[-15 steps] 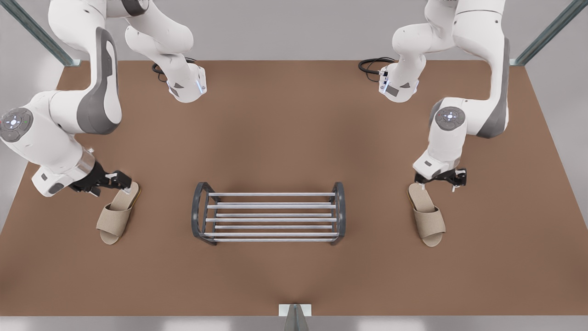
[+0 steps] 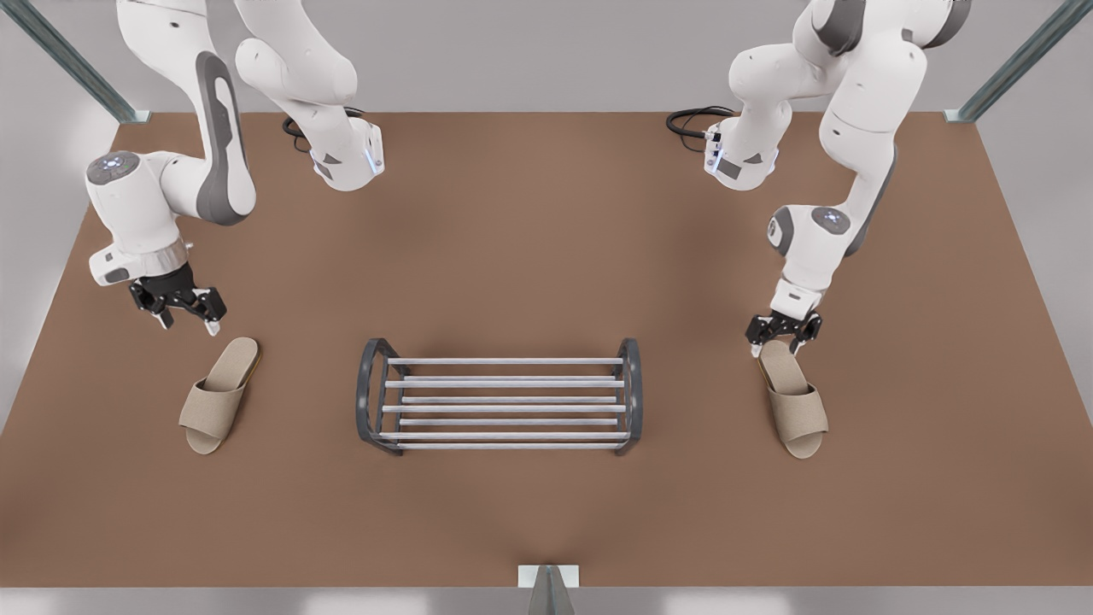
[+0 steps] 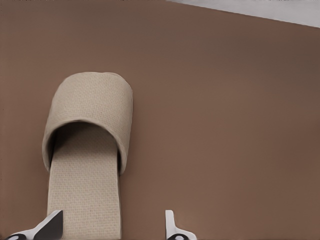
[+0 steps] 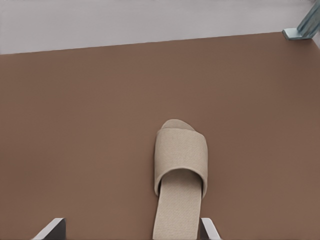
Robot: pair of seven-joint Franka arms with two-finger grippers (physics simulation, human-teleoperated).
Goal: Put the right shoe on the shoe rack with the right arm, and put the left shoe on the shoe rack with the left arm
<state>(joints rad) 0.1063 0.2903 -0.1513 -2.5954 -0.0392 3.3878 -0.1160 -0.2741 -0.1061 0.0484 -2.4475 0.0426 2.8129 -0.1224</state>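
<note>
The right shoe [image 2: 218, 395] [image 4: 180, 165], a beige slide slipper, lies flat on the brown table at the front view's left. My right gripper [image 2: 188, 325] [image 4: 131, 229] hovers open behind its heel, apart from it. The left shoe [image 2: 796, 401] [image 3: 87, 165], identical in look, lies at the front view's right. My left gripper [image 2: 779, 346] [image 3: 111, 222] hangs open right over its heel, which sits close to one finger. The shoe rack [image 2: 369, 401], silver bars between dark end frames, stands between the two slippers with nothing on it.
Both arm bases [image 2: 346, 158] [image 2: 741, 158] with black cables stand at the table's far side. Metal frame posts [image 2: 546, 589] rise at the front edge's middle and at the far corners. Bare brown tabletop [image 2: 512, 256] lies between the bases and the rack.
The right gripper has drawn back and up from the right shoe's heel. The left arm has swung more upright, with its gripper now pointing down at the left shoe's heel. Neither slipper moved.
</note>
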